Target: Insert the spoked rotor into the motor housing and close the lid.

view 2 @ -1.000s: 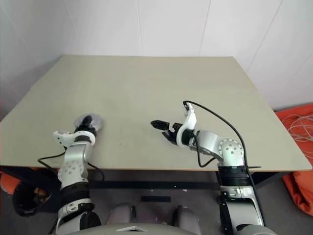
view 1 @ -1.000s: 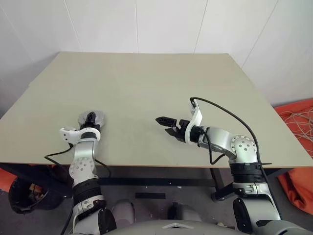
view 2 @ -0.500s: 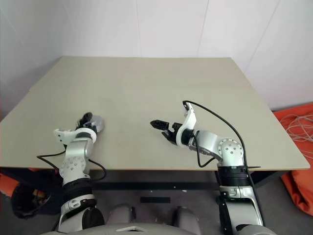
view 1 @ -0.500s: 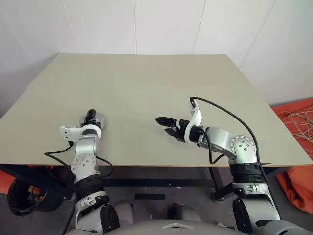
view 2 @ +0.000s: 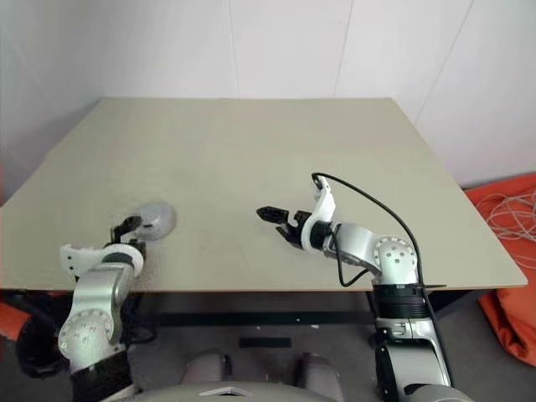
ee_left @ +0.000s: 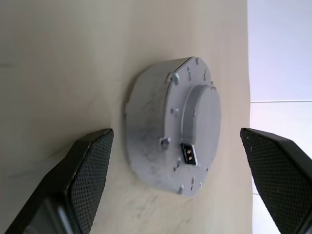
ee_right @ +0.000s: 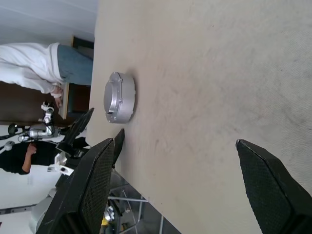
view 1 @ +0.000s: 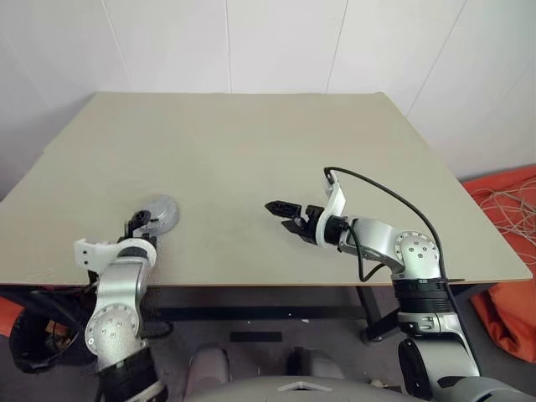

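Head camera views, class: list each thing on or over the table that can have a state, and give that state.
motor housing: closed, lid on, resting flat on the table, free of both hands.
left hand: open, just short of the housing, holding nothing.
right hand: open, empty, above the table mid-front.
table: bare apart from the housing.

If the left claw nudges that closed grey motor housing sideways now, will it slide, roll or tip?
Most likely slide. The motor housing looks like a squat, rigid metal puck lying flat on the table, so tipping or rolling seems unlikely. Its smooth grey wall and the smooth tabletop suggest it could skate away rather than stay put. It probably feels heavy for its size.
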You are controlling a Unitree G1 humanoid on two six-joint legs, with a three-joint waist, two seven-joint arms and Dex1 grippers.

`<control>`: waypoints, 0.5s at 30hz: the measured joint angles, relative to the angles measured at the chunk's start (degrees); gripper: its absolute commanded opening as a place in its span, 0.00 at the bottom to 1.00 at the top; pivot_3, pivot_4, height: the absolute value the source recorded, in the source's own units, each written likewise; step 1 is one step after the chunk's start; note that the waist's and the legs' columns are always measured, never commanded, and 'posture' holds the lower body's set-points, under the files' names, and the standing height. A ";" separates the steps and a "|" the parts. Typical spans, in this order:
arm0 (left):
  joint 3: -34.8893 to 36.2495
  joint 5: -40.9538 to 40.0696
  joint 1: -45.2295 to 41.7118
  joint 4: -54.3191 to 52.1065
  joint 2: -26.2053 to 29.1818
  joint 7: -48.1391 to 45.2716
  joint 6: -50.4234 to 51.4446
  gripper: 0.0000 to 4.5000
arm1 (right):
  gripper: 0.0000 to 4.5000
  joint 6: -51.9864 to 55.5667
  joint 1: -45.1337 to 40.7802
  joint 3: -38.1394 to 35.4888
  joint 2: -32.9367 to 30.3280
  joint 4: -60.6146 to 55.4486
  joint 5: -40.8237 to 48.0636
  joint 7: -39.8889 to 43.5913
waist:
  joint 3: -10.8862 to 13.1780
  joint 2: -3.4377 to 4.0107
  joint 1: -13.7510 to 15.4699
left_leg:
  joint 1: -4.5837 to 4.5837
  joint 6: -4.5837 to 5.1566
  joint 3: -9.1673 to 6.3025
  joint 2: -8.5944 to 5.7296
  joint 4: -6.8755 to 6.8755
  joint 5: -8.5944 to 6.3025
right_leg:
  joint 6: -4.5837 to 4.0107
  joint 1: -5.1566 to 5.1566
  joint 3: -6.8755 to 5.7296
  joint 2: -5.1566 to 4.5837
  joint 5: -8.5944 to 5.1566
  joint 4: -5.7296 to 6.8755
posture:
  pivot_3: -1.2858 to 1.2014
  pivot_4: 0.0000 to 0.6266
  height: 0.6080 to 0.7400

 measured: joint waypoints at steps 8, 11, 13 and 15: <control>-8.31 -8.65 3.87 -5.67 9.06 0.48 7.21 0.99 | 1.00 0.23 0.61 1.68 -4.74 -5.13 -10.96 8.72 | -0.06 0.00 0.76 | -0.33 -0.18 0.02 0.03 0.39 0.10 | 0.02 -0.13 -0.09 0.07 -0.03 -0.03 | 0.52 0.00 1.00; -9.37 -5.37 1.48 -5.98 14.10 -8.32 7.58 0.99 | 1.00 -3.64 2.96 2.99 -6.38 -10.43 -20.02 15.54 | -0.16 -0.11 0.63 | -0.32 -0.19 0.04 0.02 0.41 0.11 | 0.11 -0.12 -0.05 0.06 0.02 -0.08 | 0.52 0.00 1.00; -11.46 1.03 1.46 -5.84 18.54 -15.97 7.63 0.99 | 1.00 -8.10 5.10 5.25 -7.97 -14.05 -27.85 20.40 | -0.17 -0.12 0.63 | -0.35 -0.19 0.05 0.04 0.41 0.11 | 0.12 -0.15 0.00 0.06 0.02 -0.10 | 0.52 0.00 1.00; -13.48 8.04 2.09 -5.24 21.74 -22.45 7.35 0.99 | 1.00 -12.00 6.54 6.60 -8.73 -15.80 -34.48 23.99 | -0.17 -0.11 0.47 | -0.35 -0.15 0.09 0.04 0.40 0.09 | 0.12 -0.20 0.10 0.06 0.02 -0.09 | 0.52 0.00 1.00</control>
